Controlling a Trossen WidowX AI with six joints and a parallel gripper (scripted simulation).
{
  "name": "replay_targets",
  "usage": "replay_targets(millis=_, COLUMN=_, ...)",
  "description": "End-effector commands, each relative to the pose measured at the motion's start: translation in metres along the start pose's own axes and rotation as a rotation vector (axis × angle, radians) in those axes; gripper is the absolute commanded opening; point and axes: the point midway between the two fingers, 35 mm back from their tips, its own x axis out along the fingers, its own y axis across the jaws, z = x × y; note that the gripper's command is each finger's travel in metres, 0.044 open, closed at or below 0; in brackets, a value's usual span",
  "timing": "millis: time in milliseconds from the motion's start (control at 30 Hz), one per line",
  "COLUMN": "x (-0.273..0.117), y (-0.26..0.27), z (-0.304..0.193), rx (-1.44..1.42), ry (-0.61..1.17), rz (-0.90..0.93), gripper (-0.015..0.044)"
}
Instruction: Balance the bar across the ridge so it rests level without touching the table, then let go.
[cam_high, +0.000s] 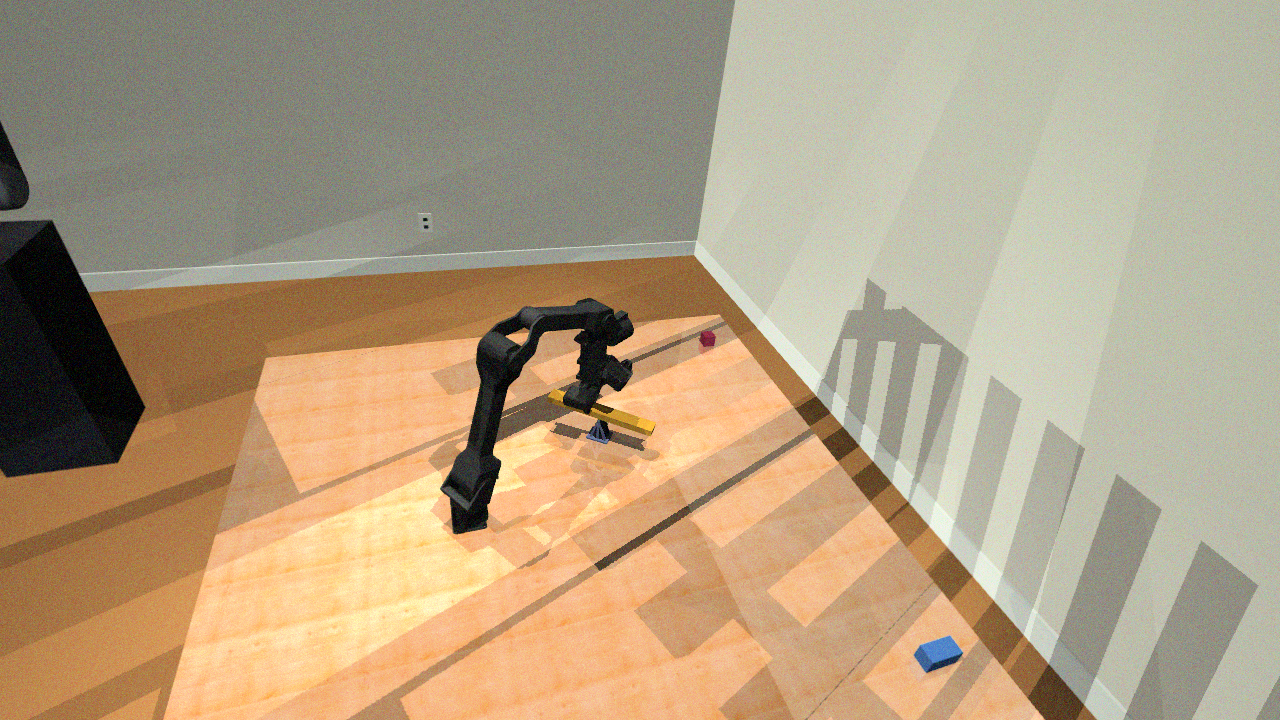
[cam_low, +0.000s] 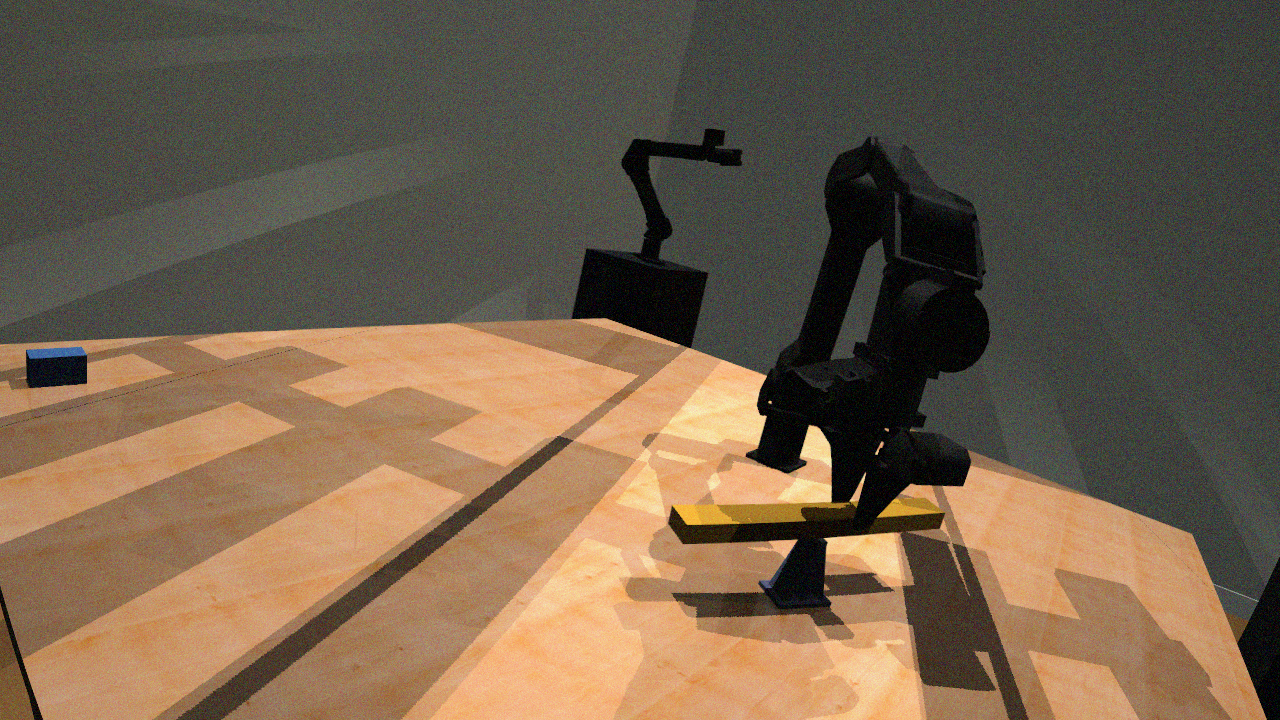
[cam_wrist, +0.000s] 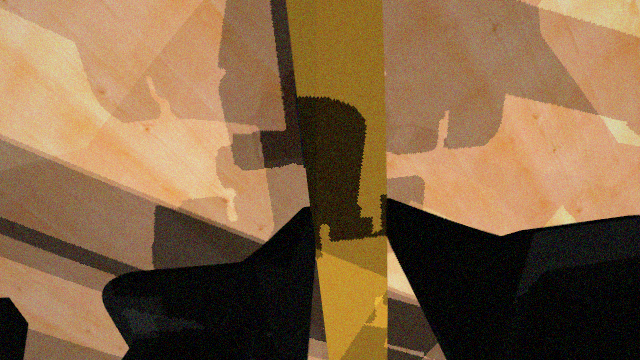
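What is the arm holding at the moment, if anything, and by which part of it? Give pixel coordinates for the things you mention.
The yellow bar (cam_high: 626, 419) (cam_low: 742, 524) (cam_wrist: 340, 55), pinched across its long sides, off-centre.
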Motion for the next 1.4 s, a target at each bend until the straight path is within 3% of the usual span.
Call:
replay_targets(millis=0, x=0.0003, y=0.0004, z=0.0005, rx=0.004, ry=-0.002, rz=0.002, gripper=0.0)
replay_targets(millis=1367, x=0.0038, y=0.0005, z=0.0006, rx=0.004, ry=-0.002, rz=0.002, gripper=0.0)
